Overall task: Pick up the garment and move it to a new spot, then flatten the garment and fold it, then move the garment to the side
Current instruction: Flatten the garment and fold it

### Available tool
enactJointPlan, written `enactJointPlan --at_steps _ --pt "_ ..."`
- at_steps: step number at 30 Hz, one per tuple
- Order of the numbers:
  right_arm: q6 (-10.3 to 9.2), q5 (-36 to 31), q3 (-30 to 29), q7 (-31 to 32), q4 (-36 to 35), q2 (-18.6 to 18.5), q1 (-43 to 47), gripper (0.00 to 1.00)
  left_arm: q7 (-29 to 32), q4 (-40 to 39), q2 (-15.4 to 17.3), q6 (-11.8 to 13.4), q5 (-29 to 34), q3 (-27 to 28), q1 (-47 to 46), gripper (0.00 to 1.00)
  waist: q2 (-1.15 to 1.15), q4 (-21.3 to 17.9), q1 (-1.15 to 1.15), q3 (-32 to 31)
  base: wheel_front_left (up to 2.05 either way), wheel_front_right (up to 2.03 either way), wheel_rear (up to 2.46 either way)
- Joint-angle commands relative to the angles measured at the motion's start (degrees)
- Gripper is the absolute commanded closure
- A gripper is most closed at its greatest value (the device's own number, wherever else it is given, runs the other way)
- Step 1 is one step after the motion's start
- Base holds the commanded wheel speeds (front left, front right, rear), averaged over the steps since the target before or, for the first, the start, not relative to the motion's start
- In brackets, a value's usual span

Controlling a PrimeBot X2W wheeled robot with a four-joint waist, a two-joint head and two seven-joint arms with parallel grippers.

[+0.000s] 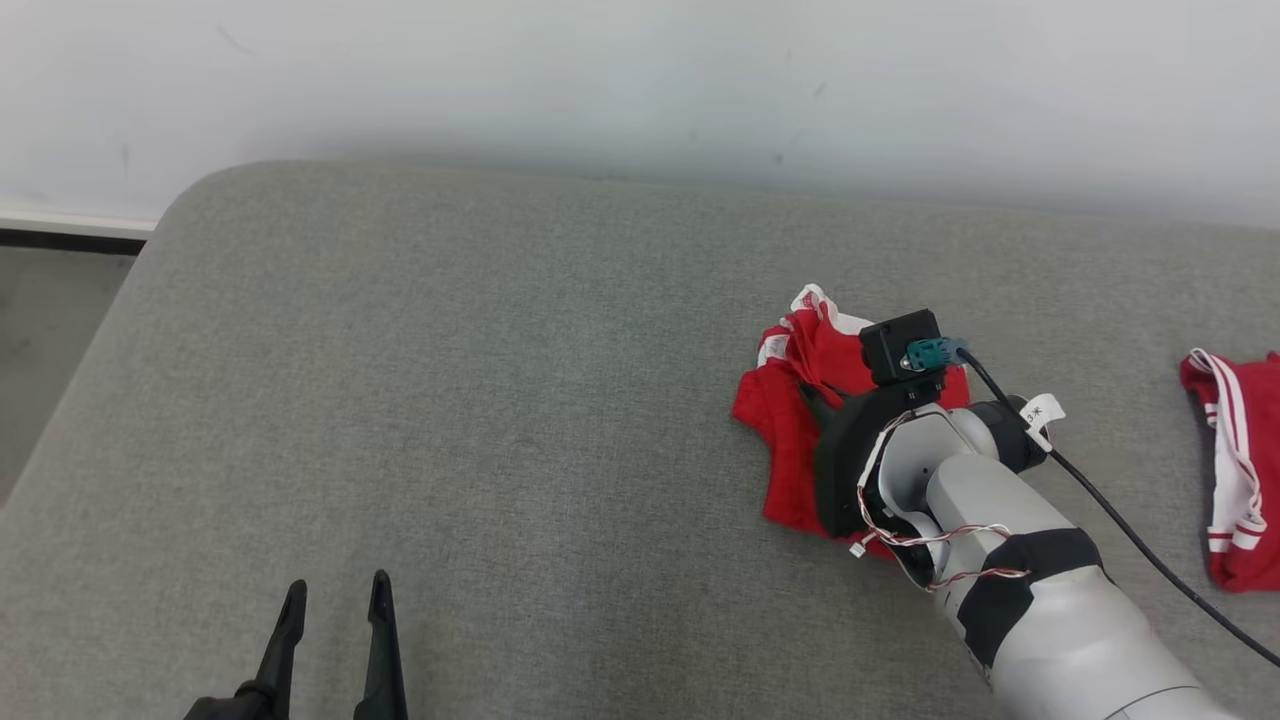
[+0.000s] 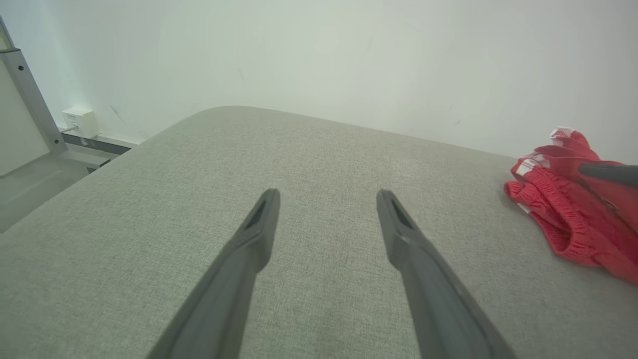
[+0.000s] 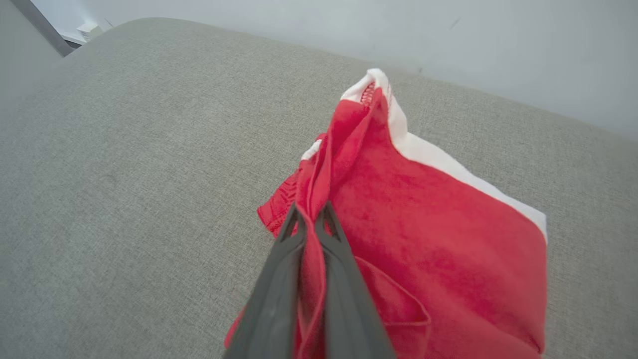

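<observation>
Red shorts (image 1: 780, 440): in a loosely folded bundle with white trim showing, on the right half of the grey upholstered surface (image 1: 450, 350), toward its back edge.
Step in hand: straightening the shorts, by my reading; the cloth is gripped, but most of it lies on the surface.
Right claw (image 3: 310, 217): closed almost fully, with a raised ridge of red fabric pinched between its two fingers.
Left claw (image 1: 338, 592): fingers spread wide and holding nothing, at the front of the surface, well to the left of the shorts.
Next move calls for: a release of the pinched ridge, then a fresh grip to smooth the shorts where they lie.
Watch for: a second red garment (image 1: 1255, 460) lying well apart at the right edge; the smoothing should stay away from it.
</observation>
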Motion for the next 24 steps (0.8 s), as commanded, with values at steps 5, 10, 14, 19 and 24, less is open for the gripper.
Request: enactJointPlan --at_steps 5,10,14,19,24 --pt "-0.16 -1.5 -1.8 0.6 2.5 2.2 -0.7 1.00 -0.1 0.2 0.0 0.0 -0.6 -0.1 -0.7 0.00 0.00 1.4 0.00 1.3 0.00 0.00 0.00" --pt "-0.16 0.9 -2.4 -0.7 0.8 2.8 -0.7 0.00 -0.1 0.3 0.0 0.3 -0.7 0.1 -1.2 0.00 0.00 1.4 0.00 1.6 0.00 0.00 0.00" --pt "-0.16 7.4 -3.8 -4.1 -5.5 2.9 0.1 0.00 -0.1 0.4 0.0 0.4 -0.5 0.8 -1.2 0.00 0.00 0.3 0.00 1.1 0.00 0.00 0.00" --pt "-0.17 5.3 -6.6 -7.0 -6.3 -2.1 1.5 0.00 -0.1 0.4 0.0 0.1 -0.2 1.0 -0.9 0.00 0.00 -1.0 0.00 0.2 0.00 0.00 0.00" --pt "-0.16 -0.5 -10.5 -9.5 -2.5 -6.7 4.8 1.00 -0.1 0.6 0.0 -0.1 -0.3 0.1 -1.2 0.00 0.00 -1.1 0.00 -0.1 0.00 0.00 0.00"
